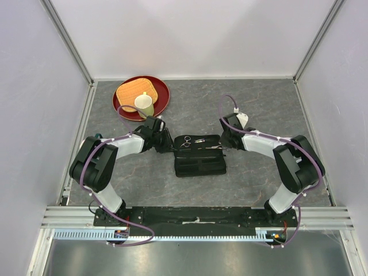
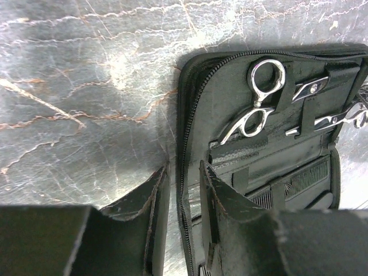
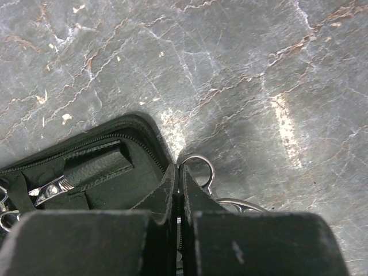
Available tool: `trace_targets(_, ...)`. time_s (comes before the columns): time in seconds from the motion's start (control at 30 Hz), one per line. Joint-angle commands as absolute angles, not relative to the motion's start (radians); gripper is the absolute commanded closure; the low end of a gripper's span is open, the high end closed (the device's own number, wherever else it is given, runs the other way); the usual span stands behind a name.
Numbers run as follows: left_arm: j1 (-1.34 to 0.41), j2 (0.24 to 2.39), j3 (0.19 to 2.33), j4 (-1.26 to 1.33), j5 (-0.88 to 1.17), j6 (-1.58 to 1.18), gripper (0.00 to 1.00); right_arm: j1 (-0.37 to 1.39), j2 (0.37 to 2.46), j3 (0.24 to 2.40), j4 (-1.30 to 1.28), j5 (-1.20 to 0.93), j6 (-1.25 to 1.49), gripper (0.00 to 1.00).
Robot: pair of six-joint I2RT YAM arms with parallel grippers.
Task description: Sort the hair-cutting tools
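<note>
From overhead, the open black case (image 1: 198,167) lies mid-table. My left gripper (image 1: 165,142) is at its left end and my right gripper (image 1: 225,146) at its right end. Both sets of fingertips vanish against the black fabric in that view, so I go by the wrist cameras.

On the left wrist camera the jaws stand narrowly apart with the case's zip rim between them, one finger outside the case and one inside. One pair of scissors (image 2: 257,104) lies in the upper half. A second pair of scissors (image 2: 339,119) sits beside it toward the right end, its rings cut off by the frame edge. Lower down, a comb (image 2: 299,181) shows only a strip of teeth above its pocket, and I cannot separate a second comb from it.

On the right wrist camera the jaws are pressed fully together at the case's corner. A scissor ring (image 3: 200,157) pokes out against the right-hand finger, over bare table (image 3: 259,86). My own fingers hide its shank, so it may be pinched.

Bare table lies open left of the case and beyond its right end. A red plate (image 1: 164,95) carrying a cup (image 1: 144,104) sits back left, well apart from the case.
</note>
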State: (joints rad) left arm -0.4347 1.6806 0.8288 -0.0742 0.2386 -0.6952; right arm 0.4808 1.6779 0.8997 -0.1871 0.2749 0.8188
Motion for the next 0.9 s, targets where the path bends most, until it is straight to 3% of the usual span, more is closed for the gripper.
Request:
trace_targets(0.0,-0.448,1.695,0.822,-0.026,0.271,-0.733,0.67,0.521,1.652,0.91,-0.163,0.27,0.844,1.0)
trace_targets(0.87,-0.486,1.712,0.813,-0.003,0.293,-0.764,0.7,0.644,1.704,0.945,-0.117,0.321,0.972,1.0)
